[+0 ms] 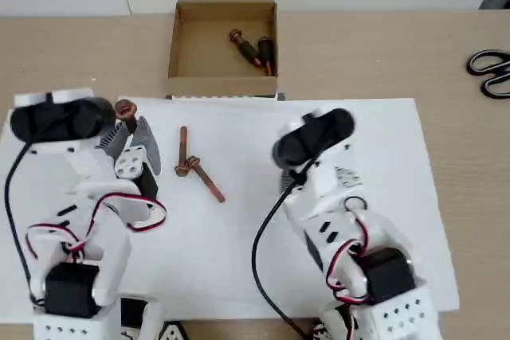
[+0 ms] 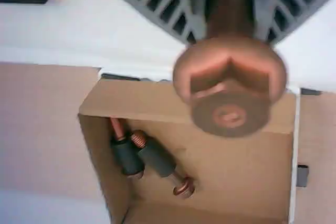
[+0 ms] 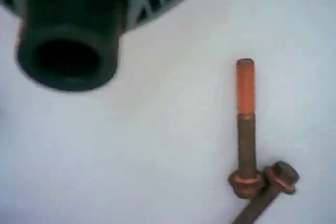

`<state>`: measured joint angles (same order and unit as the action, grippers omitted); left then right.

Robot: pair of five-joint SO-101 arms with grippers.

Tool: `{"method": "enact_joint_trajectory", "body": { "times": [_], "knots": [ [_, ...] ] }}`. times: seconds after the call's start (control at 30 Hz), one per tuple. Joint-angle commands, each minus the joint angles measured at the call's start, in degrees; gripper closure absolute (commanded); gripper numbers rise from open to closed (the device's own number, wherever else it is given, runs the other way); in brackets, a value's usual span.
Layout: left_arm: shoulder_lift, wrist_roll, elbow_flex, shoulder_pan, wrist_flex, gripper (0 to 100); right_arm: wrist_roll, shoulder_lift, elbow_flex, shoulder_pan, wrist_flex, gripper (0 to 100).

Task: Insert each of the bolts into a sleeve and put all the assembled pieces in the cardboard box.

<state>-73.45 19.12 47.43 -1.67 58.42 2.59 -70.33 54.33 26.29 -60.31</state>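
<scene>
The bench (image 1: 358, 53) carries a white sheet (image 1: 239, 260) and, behind it, the cardboard box (image 1: 223, 84) with two assembled pieces (image 1: 255, 52) inside. The left jaws grip a bolt (image 2: 229, 85) just before the box's front wall. The right jaws clamp a black sleeve (image 3: 65, 51) above the sheet, near two loose bolts (image 1: 183, 145) whose heads touch.
</scene>
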Motion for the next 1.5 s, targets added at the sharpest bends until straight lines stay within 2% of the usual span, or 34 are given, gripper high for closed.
{"method": "enact_joint_trajectory", "body": {
  "times": [0.0,0.1,0.23,0.53,0.63,0.83,1.13,1.47],
  "knots": [
    [-4.8,4.3,4.3,-0.1,-4.9,99,0.4,-0.6,4.7,4.7,9.6,99.6],
    [-8.2,7.4,8.3,-0.2,-7.7,99,0.6,-0.6,9.8,8.9,16.6,99.6],
    [-12.9,9.5,13.0,-3.7,-10.5,99,0.6,-0.6,14.6,13.1,22.5,99.6],
    [-27.5,15.7,24.8,-13.0,-11.6,99,0.7,-0.6,18.1,16.8,26.3,99.6],
    [-31.3,15.7,26.9,-13.4,-11.6,99,1.3,-0.6,18.1,16.9,26.3,99.6],
    [-30.6,15.7,26.7,-13.4,-12.8,99,8.5,-0.6,18.1,18.2,26.3,99.6],
    [-30.5,15.7,27.0,-13.5,-14.5,99,8.8,-0.7,17.9,18.2,26.4,99.6],
    [-30.5,15.7,29.1,-13.5,-14.5,99,11.3,-2.6,18.4,21.8,29.6,99.6]
  ]
}}
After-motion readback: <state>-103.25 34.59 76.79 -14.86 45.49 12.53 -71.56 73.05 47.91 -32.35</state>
